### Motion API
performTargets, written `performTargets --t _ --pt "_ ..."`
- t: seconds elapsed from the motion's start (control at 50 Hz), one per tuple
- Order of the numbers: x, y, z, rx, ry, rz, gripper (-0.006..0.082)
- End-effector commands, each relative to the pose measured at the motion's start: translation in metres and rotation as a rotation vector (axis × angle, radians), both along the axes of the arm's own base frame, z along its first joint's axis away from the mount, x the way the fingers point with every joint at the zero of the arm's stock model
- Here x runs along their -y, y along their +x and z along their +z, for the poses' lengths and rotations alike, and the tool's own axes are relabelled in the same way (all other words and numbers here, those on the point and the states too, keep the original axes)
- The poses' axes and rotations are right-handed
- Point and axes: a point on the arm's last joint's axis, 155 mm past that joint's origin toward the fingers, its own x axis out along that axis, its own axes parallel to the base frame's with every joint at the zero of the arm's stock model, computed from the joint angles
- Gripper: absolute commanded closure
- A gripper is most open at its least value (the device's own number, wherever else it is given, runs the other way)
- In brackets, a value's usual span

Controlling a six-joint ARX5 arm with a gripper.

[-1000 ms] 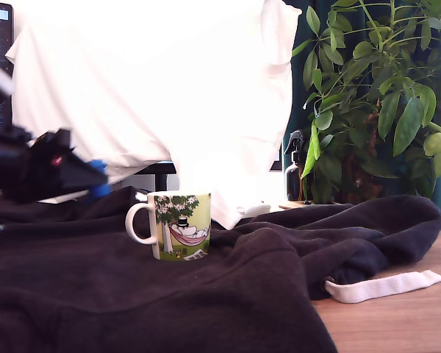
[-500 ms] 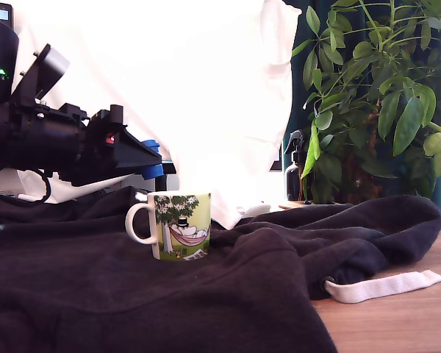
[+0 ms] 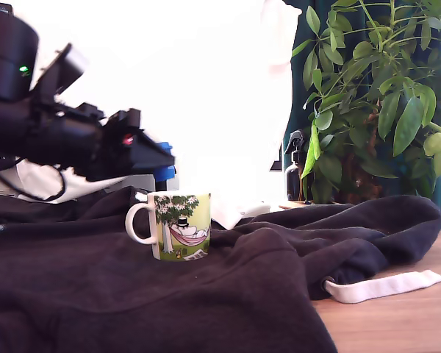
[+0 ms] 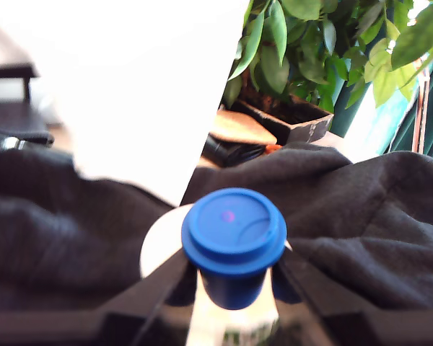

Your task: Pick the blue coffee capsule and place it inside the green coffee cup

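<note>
My gripper (image 3: 162, 163) is opening around the blue coffee capsule (image 3: 164, 170), which is still in the air just above and slightly toward the exterior view's left of the green coffee cup (image 3: 179, 224). The cup stands upright on a dark cloth, its white handle toward the exterior view's left. In the wrist view the blue coffee capsule (image 4: 234, 241) sits between my two dark fingers (image 4: 155, 285), its wide flat rim facing the camera. Behind it shows the pale rim of the green coffee cup (image 4: 159, 241), mostly hidden by the capsule.
A dark sweater (image 3: 264, 287) covers most of the wooden table (image 3: 404, 323), with a white drawstring (image 3: 382, 287) lying at its edge. A white cloth (image 3: 206, 88) hangs behind. A leafy potted plant (image 3: 375, 103) and a dark spray bottle (image 3: 297, 168) stand at the exterior view's right.
My arm has risen and swung toward the exterior view's right, carrying the capsule from low at the far left to a spot just above the cup's rim.
</note>
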Motion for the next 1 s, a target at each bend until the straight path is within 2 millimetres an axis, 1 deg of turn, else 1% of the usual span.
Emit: performTargets --t 0.0,0.12,0.18,0.24,0.38,0.42,0.54,0.62,0.74,0.8,0.9,0.98 --pt "0.01 -0.001 0.002 0.028 0.023 -0.029 0.0104" --pt "0.019 -0.001 0.009 0.043 0.024 -0.049 0.0115" --pt "0.02 -0.001 0.009 0.039 0.024 -0.049 0.0186" --pt "0.019 -0.001 0.007 0.029 0.028 -0.049 0.0303" --pt "0.011 0.002 -0.002 -0.013 0.043 -0.037 0.071" --pt "0.007 0.004 -0.004 -0.025 0.049 -0.028 0.0794" --pt "-0.005 0.007 -0.002 -0.041 0.056 -0.001 0.0783" --pt "-0.013 0.009 0.006 -0.035 0.052 0.013 0.0784" --pt "-0.03 0.01 0.024 -0.025 0.048 0.05 0.0784" --pt "-0.042 0.012 0.032 -0.022 0.05 0.082 0.0784" --pt "-0.068 0.015 0.039 -0.018 0.093 0.16 0.0784" --pt "-0.092 0.019 0.04 -0.025 0.135 0.238 0.0784"
